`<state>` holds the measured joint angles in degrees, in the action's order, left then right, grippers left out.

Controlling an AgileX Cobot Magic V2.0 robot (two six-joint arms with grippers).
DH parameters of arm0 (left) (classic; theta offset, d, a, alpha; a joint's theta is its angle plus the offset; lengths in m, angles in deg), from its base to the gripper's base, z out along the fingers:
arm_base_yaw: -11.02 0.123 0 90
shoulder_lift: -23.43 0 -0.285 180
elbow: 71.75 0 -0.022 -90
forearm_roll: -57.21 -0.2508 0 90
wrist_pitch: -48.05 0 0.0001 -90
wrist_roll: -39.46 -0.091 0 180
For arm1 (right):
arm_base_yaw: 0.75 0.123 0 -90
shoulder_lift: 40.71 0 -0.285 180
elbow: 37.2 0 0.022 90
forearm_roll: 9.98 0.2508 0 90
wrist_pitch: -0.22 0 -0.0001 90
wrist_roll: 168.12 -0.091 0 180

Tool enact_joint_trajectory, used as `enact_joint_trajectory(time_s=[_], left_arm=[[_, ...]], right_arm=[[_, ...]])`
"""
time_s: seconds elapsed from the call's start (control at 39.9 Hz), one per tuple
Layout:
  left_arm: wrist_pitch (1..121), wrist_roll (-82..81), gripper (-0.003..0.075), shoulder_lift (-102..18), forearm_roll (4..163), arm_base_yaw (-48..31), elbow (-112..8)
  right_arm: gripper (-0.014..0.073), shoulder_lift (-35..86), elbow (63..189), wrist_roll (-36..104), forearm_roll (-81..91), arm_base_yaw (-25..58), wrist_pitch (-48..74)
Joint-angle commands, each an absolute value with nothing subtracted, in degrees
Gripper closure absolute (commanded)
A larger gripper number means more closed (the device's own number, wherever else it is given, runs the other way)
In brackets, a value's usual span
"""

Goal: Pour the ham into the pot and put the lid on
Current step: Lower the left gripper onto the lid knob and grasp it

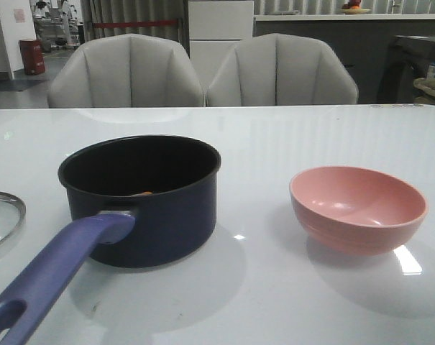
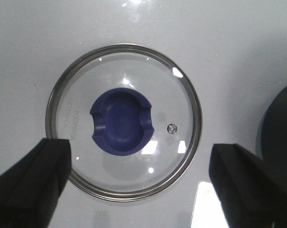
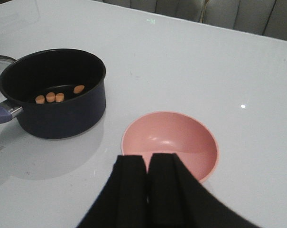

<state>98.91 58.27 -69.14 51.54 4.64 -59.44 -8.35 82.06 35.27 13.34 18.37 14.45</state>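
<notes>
The dark navy pot [image 1: 159, 223] stands left of centre on the white table, its purple-blue handle [image 1: 52, 277] pointing to the front left. Several orange-pink ham chunks [image 3: 58, 96] lie on its bottom; one shows in the front view [image 1: 145, 192]. The glass lid [image 2: 176, 95] with its blue knob [image 2: 122, 121] lies flat on the table left of the pot; only its edge shows in the front view [image 1: 1, 215]. My left gripper [image 2: 139, 161] is open above the lid, not touching it. My right gripper [image 3: 147, 159] is shut and empty above the near rim of the pink bowl.
The empty pink bowl [image 1: 357, 208] stands right of the pot, also in the right wrist view [image 3: 181, 137]. The pot's dark side [image 2: 281, 137] shows beside the lid. Two grey chairs [image 1: 127, 72] [image 1: 282, 72] stand behind the table's far edge.
</notes>
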Motion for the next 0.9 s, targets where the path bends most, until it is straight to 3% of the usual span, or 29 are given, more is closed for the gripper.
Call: enact_joint_trajectory(time_s=[0.0,0.35,0.88], left_arm=[[100.42,58.63,0.009,-71.64,51.99,4.85,-65.02],[107.97,56.45,0.009,-82.87,58.53,10.42,-72.04],[108.46,53.53,0.009,-90.92,60.14,11.02,-72.67]], right_arm=[[0.0456,-8.17,83.72,35.9,13.92,18.48,10.61],[0.0456,-8.17,83.72,35.9,13.92,18.48,10.61],[0.0456,-8.17,83.72,35.9,13.92,18.48,10.61]])
